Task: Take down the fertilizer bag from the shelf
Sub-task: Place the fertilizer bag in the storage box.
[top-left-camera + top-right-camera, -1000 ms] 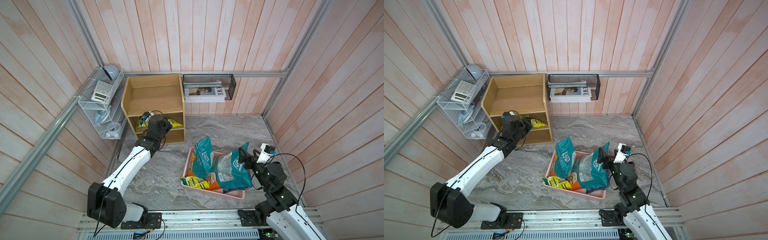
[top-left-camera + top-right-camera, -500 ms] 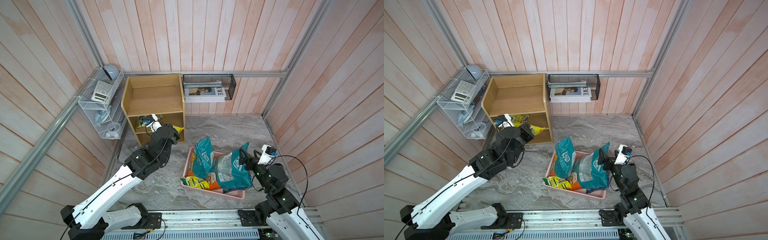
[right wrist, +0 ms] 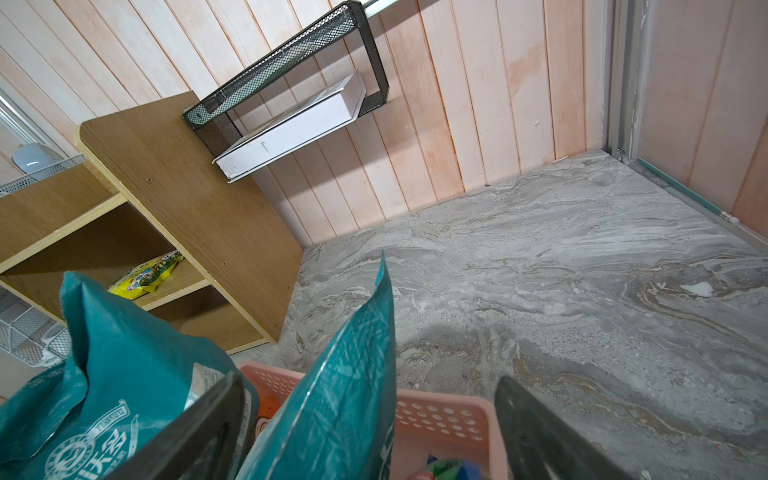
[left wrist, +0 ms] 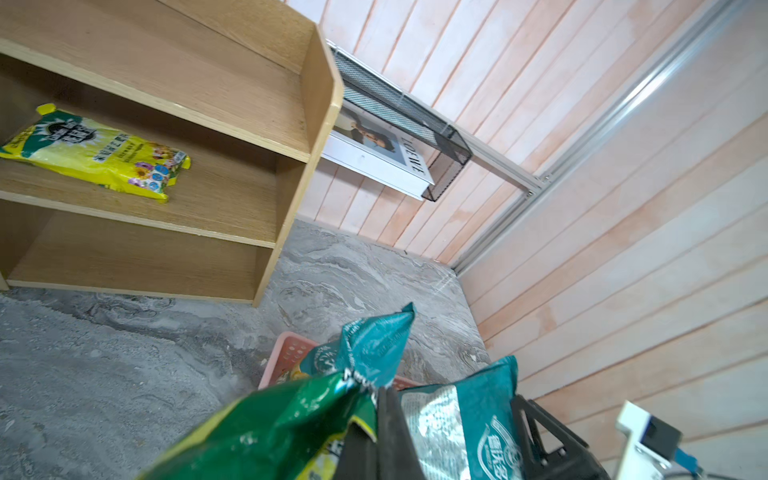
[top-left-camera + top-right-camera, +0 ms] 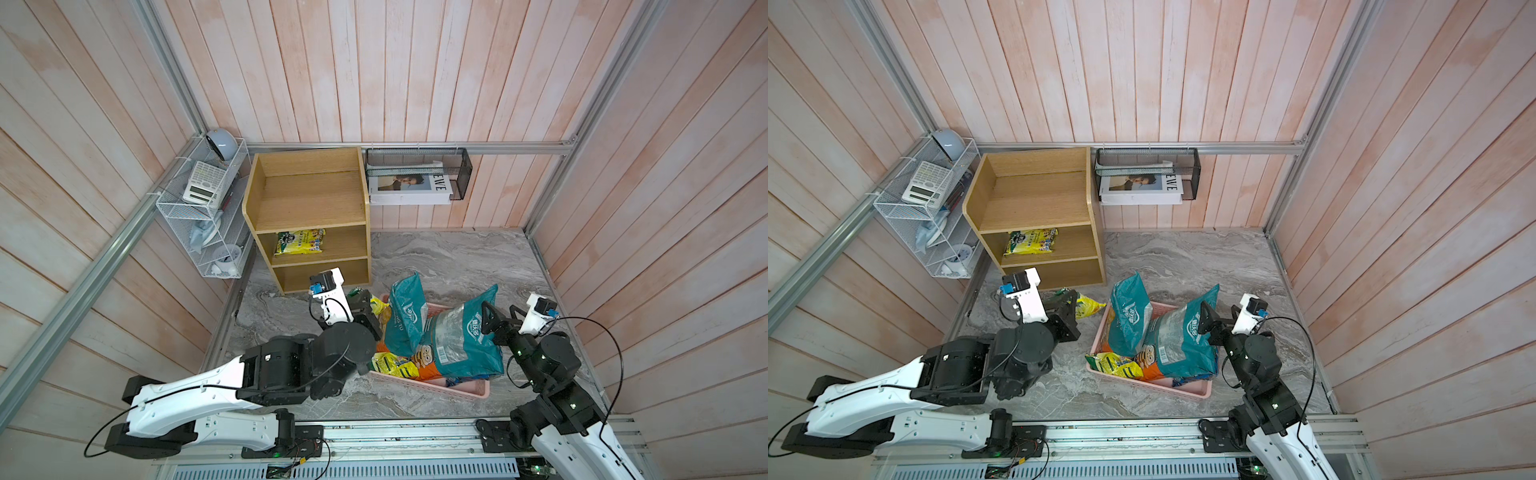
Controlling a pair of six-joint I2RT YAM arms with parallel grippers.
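The left gripper (image 5: 1070,306) is pinched tight on the crinkled edge of the fertilizer bag (image 5: 1089,308), a glossy green-and-yellow plastic pouch. The bag is off the shelf (image 5: 307,199) and hangs over the grey marbled floor (image 5: 449,266), in front of the bottom tier and just beside the corner of the pink basket (image 5: 1187,390). The shelf is a boxy unit of light wood grain with three open tiers. A second flat yellow pouch (image 5: 299,242) lies on its middle board. The basket is perforated plastic. It holds two tall teal bags (image 5: 1128,320), creased and shiny with pointed upper corners, and some smaller packets. The right gripper (image 5: 500,316) stands with its dark wedge-shaped jaws spread wide beside the larger teal bag (image 5: 1187,345). In the right wrist view that bag's pointed corner shows between the jaws, and I cannot tell whether they touch it.
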